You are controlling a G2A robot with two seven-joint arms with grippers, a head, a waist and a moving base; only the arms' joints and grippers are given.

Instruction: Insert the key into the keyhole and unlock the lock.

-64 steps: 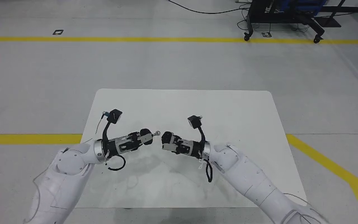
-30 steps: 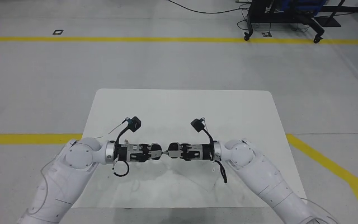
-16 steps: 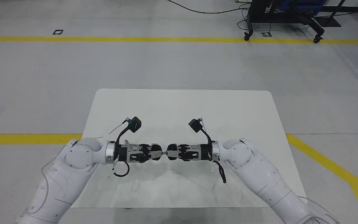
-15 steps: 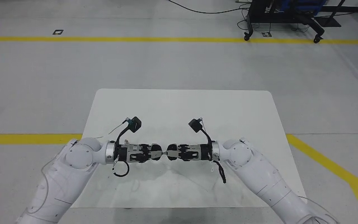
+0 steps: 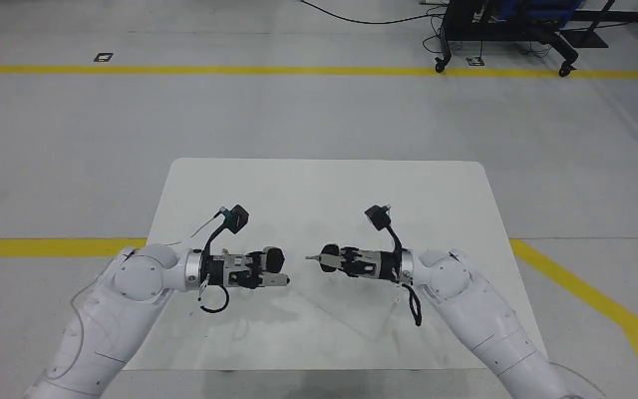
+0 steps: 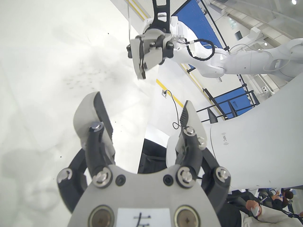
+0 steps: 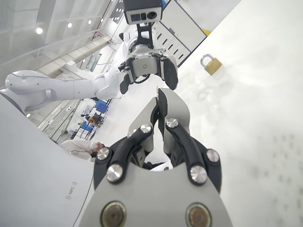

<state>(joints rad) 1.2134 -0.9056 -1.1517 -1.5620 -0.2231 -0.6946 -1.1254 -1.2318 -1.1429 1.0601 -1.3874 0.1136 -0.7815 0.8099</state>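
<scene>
- Over the 6 o'clock half of the desk point(image 5: 399, 190), seen from above, the two arms face each other: the left end effector point(image 6: 142, 101) points toward 3 o'clock, the right end effector point(image 7: 159, 95) toward 9 o'clock, with a clear gap between their tips.
- Left end effector: its fingers are spread wide with nothing between them.
- Right end effector: its fingers are pressed together on the key point(image 7: 158, 90), of which a thin metal sliver sticks out past the tips. Gripped this way, the blade leads and points at the other arm, probably so it can be pushed straight into a keyhole presented from that side.
- The lock point(image 7: 211, 64), a brass padlock, lies on its side on the desk, touching neither end effector. Its shackle looks closed, so I judge it not yet unlocked.
- From the right wrist view, the lock sits on the desk well beyond the key tip and off the line the key points along, nearer the left end effector than the right, and lower than both.
- I cannot make the lock out from above, so I cannot give it a clock position on the desk.
- My reading: with the lock loose on the desk, nothing braces it against the key's push. The left end effector is open and close by, so it is the likely one to grip the body and turn the keyhole toward 3 o'clock.
</scene>
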